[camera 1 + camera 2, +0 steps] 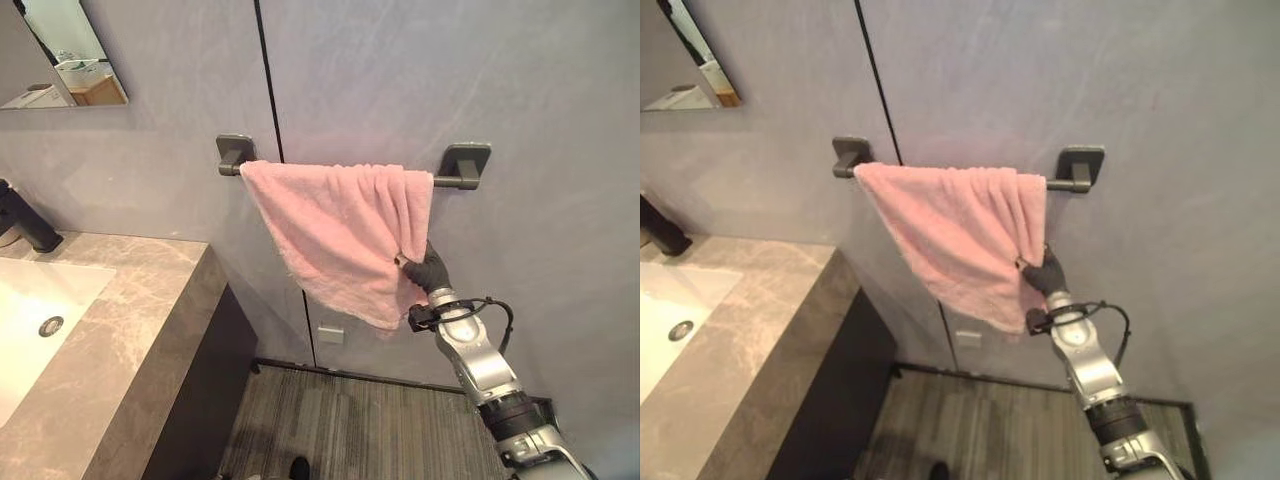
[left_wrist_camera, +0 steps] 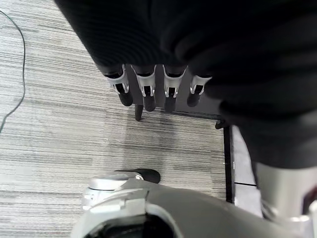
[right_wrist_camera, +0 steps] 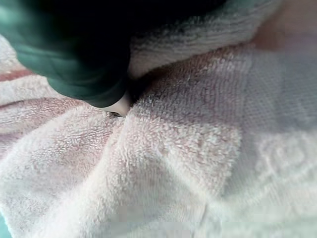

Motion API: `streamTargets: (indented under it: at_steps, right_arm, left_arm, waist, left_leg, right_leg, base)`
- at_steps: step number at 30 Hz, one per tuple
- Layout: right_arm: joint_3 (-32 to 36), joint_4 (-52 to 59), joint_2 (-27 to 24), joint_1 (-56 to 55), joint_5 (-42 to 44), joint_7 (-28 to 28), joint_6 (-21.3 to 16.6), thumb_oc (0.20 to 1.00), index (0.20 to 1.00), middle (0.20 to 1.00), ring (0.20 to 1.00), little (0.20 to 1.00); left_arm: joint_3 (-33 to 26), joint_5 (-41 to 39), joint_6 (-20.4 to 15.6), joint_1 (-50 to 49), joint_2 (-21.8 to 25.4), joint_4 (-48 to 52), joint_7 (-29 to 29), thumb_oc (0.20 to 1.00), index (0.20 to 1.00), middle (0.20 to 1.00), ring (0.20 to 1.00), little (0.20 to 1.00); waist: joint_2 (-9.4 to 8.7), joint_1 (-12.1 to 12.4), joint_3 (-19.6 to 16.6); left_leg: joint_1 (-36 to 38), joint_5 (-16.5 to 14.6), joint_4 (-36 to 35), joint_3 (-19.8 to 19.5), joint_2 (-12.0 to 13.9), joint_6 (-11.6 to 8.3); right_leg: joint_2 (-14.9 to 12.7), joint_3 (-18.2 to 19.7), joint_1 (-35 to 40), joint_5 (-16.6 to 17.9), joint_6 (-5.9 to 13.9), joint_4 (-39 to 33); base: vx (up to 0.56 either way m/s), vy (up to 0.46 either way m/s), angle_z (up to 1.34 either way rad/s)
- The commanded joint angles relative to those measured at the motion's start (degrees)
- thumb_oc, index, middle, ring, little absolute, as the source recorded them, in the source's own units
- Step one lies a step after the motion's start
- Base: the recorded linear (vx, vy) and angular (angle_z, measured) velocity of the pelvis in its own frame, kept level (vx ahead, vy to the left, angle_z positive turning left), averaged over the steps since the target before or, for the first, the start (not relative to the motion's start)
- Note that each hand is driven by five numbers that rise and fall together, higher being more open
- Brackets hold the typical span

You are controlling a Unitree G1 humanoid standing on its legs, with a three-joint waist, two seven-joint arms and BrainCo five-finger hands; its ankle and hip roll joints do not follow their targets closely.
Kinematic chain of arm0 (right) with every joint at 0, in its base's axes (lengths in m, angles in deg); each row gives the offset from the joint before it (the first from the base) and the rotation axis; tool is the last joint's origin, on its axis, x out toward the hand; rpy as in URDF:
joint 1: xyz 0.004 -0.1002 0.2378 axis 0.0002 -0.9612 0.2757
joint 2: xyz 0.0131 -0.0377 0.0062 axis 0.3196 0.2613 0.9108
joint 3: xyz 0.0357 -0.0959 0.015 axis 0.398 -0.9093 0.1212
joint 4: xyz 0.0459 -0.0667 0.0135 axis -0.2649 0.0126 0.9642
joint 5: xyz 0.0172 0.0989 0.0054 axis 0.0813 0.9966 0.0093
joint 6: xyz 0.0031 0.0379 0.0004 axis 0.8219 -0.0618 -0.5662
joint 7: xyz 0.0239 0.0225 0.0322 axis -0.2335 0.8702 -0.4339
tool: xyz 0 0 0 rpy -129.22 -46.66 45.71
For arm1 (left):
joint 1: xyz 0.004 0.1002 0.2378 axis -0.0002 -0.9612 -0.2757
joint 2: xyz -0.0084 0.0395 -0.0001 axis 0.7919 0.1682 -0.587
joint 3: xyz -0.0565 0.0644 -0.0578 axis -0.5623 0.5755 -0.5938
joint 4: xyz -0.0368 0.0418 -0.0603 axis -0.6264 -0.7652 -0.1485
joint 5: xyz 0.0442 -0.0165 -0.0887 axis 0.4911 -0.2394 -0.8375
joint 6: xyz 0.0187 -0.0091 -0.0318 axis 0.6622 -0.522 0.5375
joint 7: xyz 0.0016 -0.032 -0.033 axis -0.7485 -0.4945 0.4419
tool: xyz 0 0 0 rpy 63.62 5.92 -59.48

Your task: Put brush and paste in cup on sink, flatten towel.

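A pink towel [image 1: 340, 230] hangs over a dark wall bar [image 1: 447, 181], spread at its left end and bunched into folds at its right. My right hand [image 1: 428, 270] is raised to the towel's lower right edge, and the folds converge on it. In the right wrist view the towel [image 3: 173, 148] lies right against the hand's dark cover [image 3: 74, 54], with a fingertip [image 3: 119, 106] pressed into a pinched fold. My left hand [image 2: 148, 87] hangs over the striped floor with straight fingers and nothing in it.
A stone counter [image 1: 130, 330] with a white basin [image 1: 40, 290] and a black tap [image 1: 25, 225] stands at the left, under a mirror [image 1: 60, 50]. Below the towel the grey wall runs down to the striped floor [image 1: 360, 420].
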Motion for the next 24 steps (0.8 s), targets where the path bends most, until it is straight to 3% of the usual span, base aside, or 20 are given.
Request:
streamTargets:
  at_steps: [1, 5, 6, 7, 22, 24]
  right_arm:
    - [2.81, 3.87, -1.53, 1.38, -0.65, -1.47, -3.88, 0.2, 0.2, 0.2, 0.2, 0.2]
    - [3.73, 3.6, -1.76, 1.16, -0.45, -1.78, -3.94, 0.2, 0.2, 0.2, 0.2, 0.2]
    - [3.97, 3.44, -1.9, 1.03, -0.39, -1.66, -3.73, 0.533, 0.533, 0.533, 0.533, 0.533]
    - [3.97, 3.44, -1.9, 1.02, -0.39, -1.66, -3.73, 1.0, 1.0, 1.0, 1.0, 1.0]
    - [5.12, 2.57, -1.05, -1.02, -0.33, -2.33, -3.52, 1.0, 1.0, 1.0, 1.0, 1.0]
    - [6.84, 3.35, -1.18, -2.81, -2.73, -3.53, -3.5, 1.0, 1.0, 1.0, 1.0, 1.0]
  left_arm:
    - [2.34, 2.71, -0.21, 2.35, -0.18, -4.29, -0.19, 1.0, 1.0, 1.0, 1.0, 1.0]
    - [2.31, 3.02, -0.1, 2.27, -0.09, -4.38, -0.33, 1.0, 1.0, 1.0, 1.0, 1.0]
    - [2.38, 3.21, -0.06, 2.19, -0.05, -4.29, -0.44, 1.0, 1.0, 1.0, 1.0, 1.0]
    - [2.38, 3.22, -0.06, 2.18, -0.05, -4.28, -0.44, 1.0, 1.0, 1.0, 1.0, 1.0]
    - [2.44, 2.99, -0.04, 2.07, -0.02, -3.97, -0.45, 1.0, 1.0, 1.0, 1.0, 1.0]
    - [0.82, -0.77, -1.0, 1.56, -0.36, -1.67, -0.25, 1.0, 1.0, 1.0, 1.0, 1.0]
  waist:
    - [-1.36, 0.93, 0.01]
    - [-1.3, 0.76, -0.02]
    - [-1.26, 0.7, -0.05]
    - [-1.26, 0.71, -0.05]
    - [-1.09, 0.42, -0.19]
    - [-1.13, 0.33, -0.36]
  left_leg:
    - [2.87, -9.98, 2.69, 3.05, 1.79, 0.0]
    - [3.08, -10.05, 2.69, 3.13, 1.85, -0.02]
    - [3.2, -10.06, 2.64, 3.2, 1.87, -0.06]
    - [3.21, -10.06, 2.64, 3.2, 1.87, -0.06]
    - [3.55, -10.2, 2.58, 3.16, 1.69, 0.16]
    - [3.87, -10.33, 2.36, 3.13, 1.62, 0.23]
  right_leg:
    - [-2.45, -1.14, -2.94, -3.36, 1.34, 1.89]
    - [-2.33, -1.01, -2.81, -3.41, 1.27, 1.86]
    - [-2.3, -0.97, -2.72, -3.41, 1.26, 1.82]
    - [-2.3, -0.97, -2.71, -3.41, 1.26, 1.82]
    - [-2.27, -1.26, -2.52, -3.36, 1.28, 1.91]
    - [-2.35, -1.44, -2.25, -3.33, 1.37, 1.79]
  base:
    - [0.01, -0.034, -0.21]
    - [0.0, -0.012, -0.03]
    - [0.0, 0.0, 0.0]
    - [0.0, 0.0, 0.0]
    - [0.0, 0.0, 0.0]
    - [0.0, 0.0, 0.0]
